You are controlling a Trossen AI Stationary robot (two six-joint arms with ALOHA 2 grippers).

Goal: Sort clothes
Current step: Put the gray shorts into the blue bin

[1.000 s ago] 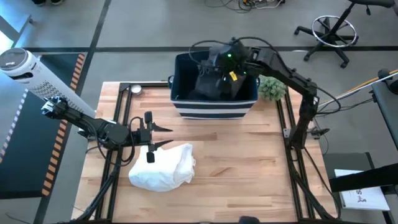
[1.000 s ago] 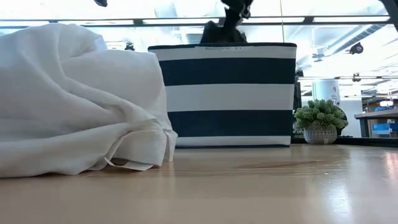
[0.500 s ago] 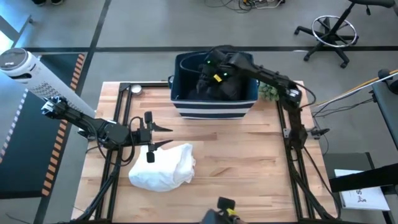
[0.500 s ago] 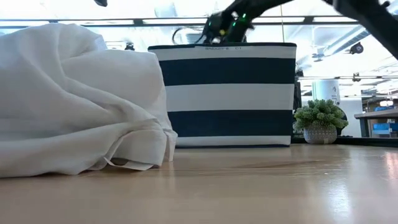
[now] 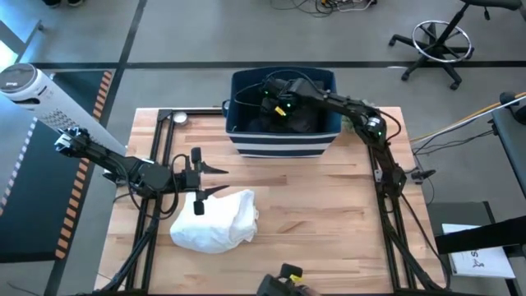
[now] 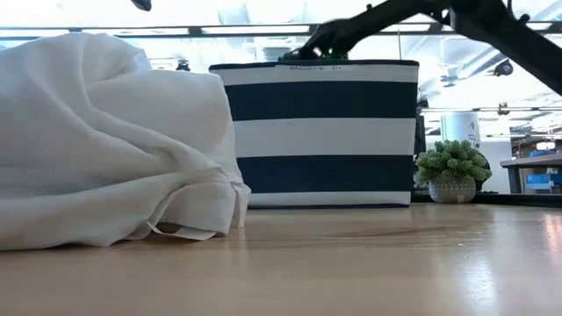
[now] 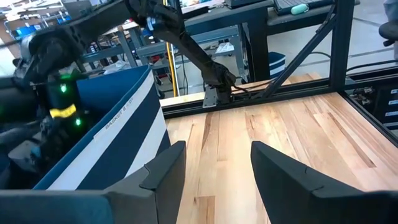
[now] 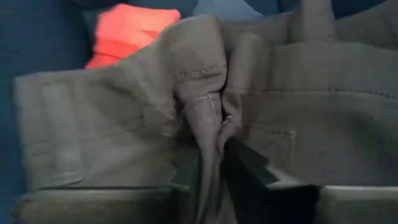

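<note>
Clothes are soft and limp, so a pinch on a raised fold suits them best. One dark grey garment (image 8: 205,118) lies inside the striped bin (image 5: 283,141), a ridge of it pinched between the right jaws (image 8: 208,163); one red piece (image 8: 134,28) shows just beyond. One white garment (image 5: 215,220) lies bunched on the desk (image 5: 329,214), close below the left jaws (image 5: 219,180), which stand spread and empty.

Right gripper (image 5: 271,105) reaches at upper centre, fingers pinched together; left gripper (image 5: 215,180) waits centre-left, fingers apart.
</note>
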